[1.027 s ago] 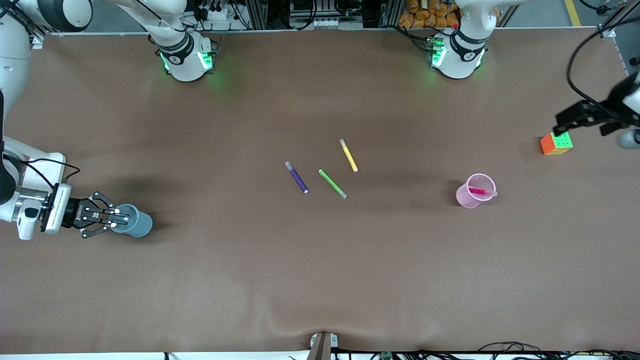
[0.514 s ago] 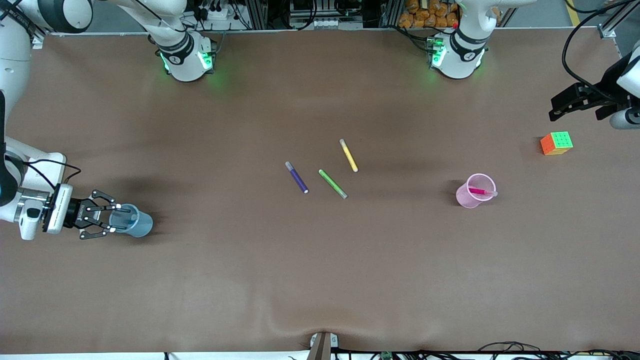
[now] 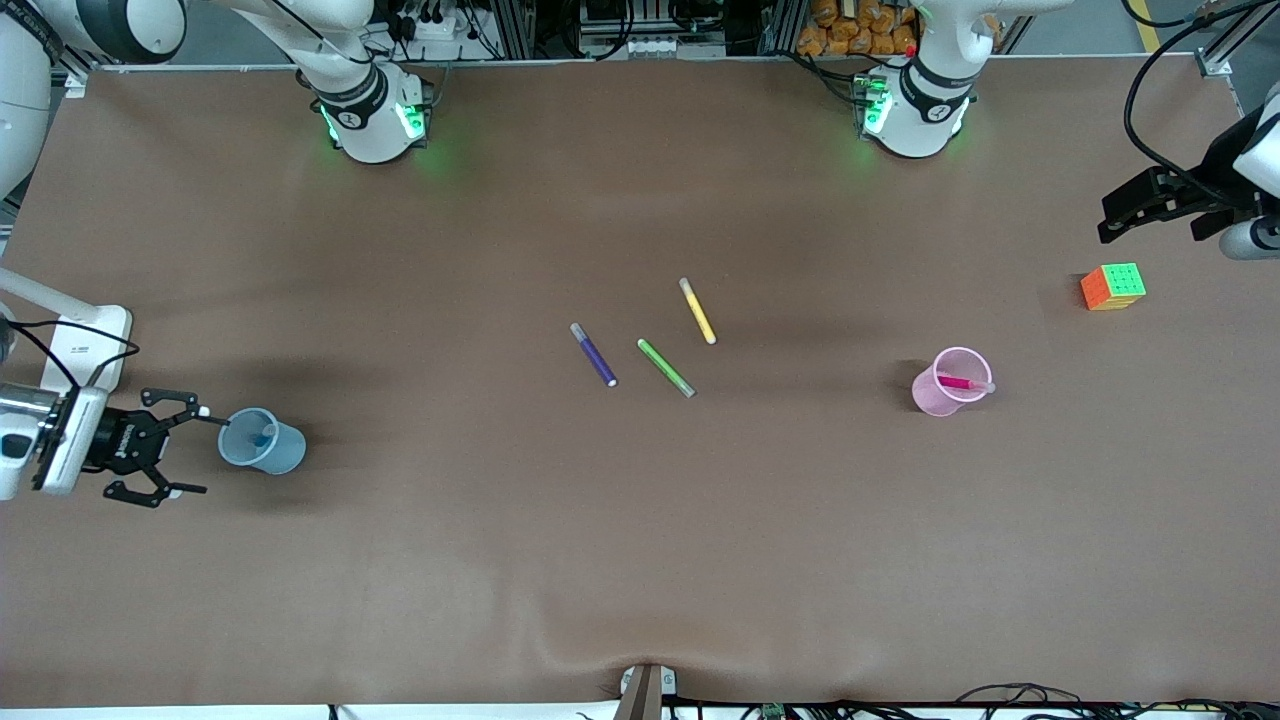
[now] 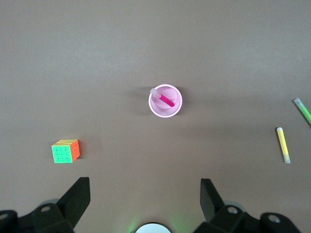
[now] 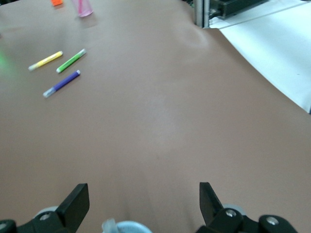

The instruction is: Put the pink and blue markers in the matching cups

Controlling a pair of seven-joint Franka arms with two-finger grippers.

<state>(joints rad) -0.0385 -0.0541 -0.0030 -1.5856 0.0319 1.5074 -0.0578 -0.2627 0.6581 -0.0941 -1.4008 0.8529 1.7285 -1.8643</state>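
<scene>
My right gripper (image 3: 190,450) hangs well up in the air at the right arm's end of the table (image 3: 640,560), its jaws spread wide and holding nothing, the fingertips just beside the blue cup (image 3: 262,442) and apart from its rim; that cup stands upright on the table with the blue marker (image 3: 266,432) leaning inside it, greyish end up; in the right wrist view only the cup's rim (image 5: 128,227) and the marker's pale tip (image 5: 109,225) show at the edge between my open fingers (image 5: 77,201); farther from the front camera, near the middle of the table, three pens lie flat and apart from one another: the purple pen (image 3: 594,355) toward the right arm's end, the green pen (image 3: 666,368) beside it, and the yellow pen (image 3: 698,311) farthest of the three from the camera; toward the left arm's end stands the pink cup (image 3: 948,382), upright, with the pink marker (image 3: 960,383) inside, slanting across its mouth so that the pale end rests on the rim; farther still, near the table's edge, sits a colour cube (image 3: 1113,287); my left gripper (image 3: 1135,215) waits in the air over that end of the table, above the cube, jaws wide and empty.
</scene>
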